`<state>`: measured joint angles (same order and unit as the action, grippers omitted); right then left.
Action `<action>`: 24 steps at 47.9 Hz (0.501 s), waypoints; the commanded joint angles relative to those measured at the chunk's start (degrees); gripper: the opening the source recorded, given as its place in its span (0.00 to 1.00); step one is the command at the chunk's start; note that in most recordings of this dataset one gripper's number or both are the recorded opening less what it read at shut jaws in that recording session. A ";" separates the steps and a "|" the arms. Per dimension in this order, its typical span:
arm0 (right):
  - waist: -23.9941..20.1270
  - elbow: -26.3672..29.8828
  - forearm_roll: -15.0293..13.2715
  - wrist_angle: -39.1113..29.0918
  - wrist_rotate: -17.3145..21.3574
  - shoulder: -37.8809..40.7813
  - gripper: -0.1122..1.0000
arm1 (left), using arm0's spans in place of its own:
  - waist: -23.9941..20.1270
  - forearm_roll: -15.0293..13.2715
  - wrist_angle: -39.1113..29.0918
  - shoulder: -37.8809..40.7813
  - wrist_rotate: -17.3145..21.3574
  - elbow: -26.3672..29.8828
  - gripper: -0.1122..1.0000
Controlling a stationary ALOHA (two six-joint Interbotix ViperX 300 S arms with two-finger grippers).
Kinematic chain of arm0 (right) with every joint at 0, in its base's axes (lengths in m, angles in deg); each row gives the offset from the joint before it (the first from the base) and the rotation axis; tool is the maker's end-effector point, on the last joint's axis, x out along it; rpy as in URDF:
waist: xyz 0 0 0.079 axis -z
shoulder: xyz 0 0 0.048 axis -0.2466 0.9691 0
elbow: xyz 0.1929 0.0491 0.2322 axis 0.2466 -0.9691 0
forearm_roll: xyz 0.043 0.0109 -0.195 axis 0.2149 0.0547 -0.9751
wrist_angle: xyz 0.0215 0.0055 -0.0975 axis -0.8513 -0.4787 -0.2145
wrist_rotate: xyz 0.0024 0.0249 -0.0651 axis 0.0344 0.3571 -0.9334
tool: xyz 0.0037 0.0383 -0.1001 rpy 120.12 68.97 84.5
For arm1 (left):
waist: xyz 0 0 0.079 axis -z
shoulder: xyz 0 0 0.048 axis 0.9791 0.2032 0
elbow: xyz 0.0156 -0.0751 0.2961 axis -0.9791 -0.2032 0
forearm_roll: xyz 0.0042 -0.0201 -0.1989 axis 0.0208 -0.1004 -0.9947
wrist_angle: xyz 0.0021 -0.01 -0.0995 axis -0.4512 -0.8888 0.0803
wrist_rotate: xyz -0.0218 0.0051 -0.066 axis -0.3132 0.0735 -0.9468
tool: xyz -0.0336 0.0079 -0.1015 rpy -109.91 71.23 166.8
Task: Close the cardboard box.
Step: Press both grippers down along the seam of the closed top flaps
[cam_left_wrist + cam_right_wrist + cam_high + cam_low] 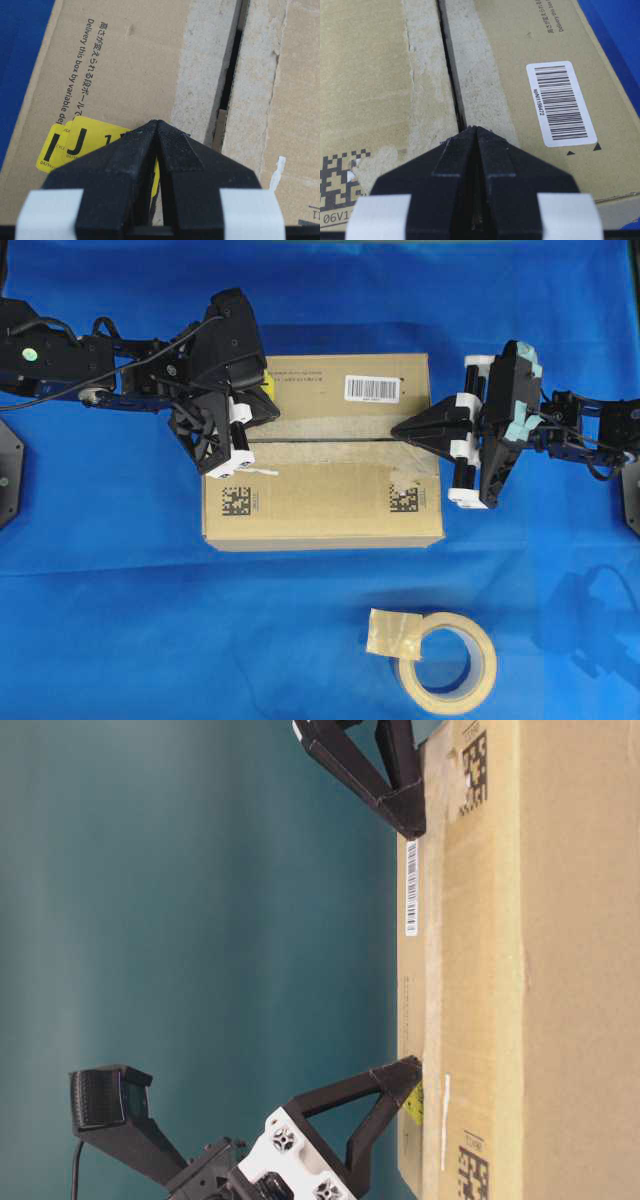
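Both grippers, left (262,408) and right (403,428), fingers closed and empty, apparently press the box (320,502) flaps flat (seam nearly shut).

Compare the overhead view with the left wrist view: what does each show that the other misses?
Only overhead: the right gripper shut at the seam's right end, the barcode label, two black square codes, and the tape roll on the blue cloth.
Only left wrist: the printed text on the flap large enough to read.
Both: the box with flaps down, the yellow sticker, and the left gripper shut over the box's left end.
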<state>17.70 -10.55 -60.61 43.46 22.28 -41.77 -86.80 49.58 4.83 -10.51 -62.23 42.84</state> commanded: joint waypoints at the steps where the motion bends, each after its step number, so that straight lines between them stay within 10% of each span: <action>1: 0.18 0.53 -0.09 -0.18 -0.09 -0.44 0.10 | 0.44 -0.09 -0.09 -0.79 0.00 0.26 0.10; 24: 0.18 0.35 0.00 -0.44 0.18 1.49 0.10 | 1.05 -0.09 12.04 -4.57 -0.09 -5.27 0.10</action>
<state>17.70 -10.55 -60.61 42.67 22.37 -40.63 -86.36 49.58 12.57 -12.62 -62.23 38.88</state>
